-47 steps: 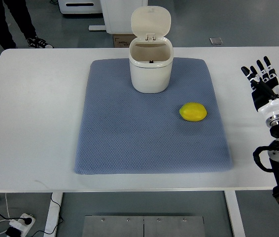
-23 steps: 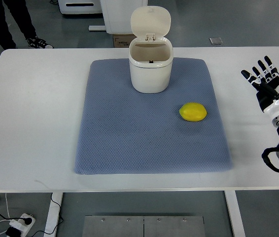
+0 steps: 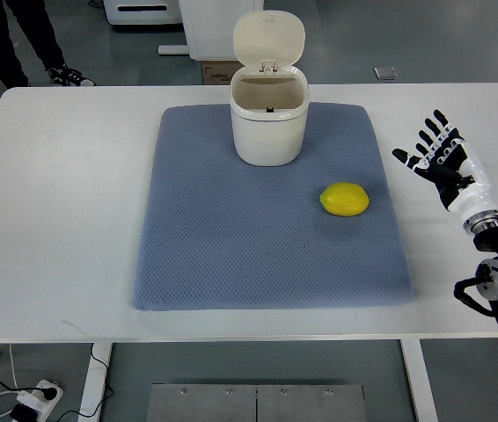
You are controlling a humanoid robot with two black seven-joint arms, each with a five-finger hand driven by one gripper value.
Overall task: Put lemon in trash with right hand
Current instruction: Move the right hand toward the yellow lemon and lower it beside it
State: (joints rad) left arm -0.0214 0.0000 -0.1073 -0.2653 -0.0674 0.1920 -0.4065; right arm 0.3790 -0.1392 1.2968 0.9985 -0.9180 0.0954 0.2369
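Yellow lemon (image 3: 344,200) sits on the blue mat (image 3: 231,246), a little in front and to the right of the open trash bin (image 3: 268,119).
Right hand (image 3: 443,163), fingers spread wide and holding nothing, is off the mat's right edge. It should come in low from the right, where the white table (image 3: 64,193) gives room, and wrap around the lemon's middle.

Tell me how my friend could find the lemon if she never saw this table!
Start at the white table and find the big blue mat in its middle. A white bin with its lid flipped up stands at the mat's far edge; the lemon lies nearer, toward the mat's right side. It is the only yellow thing, small and rounded.
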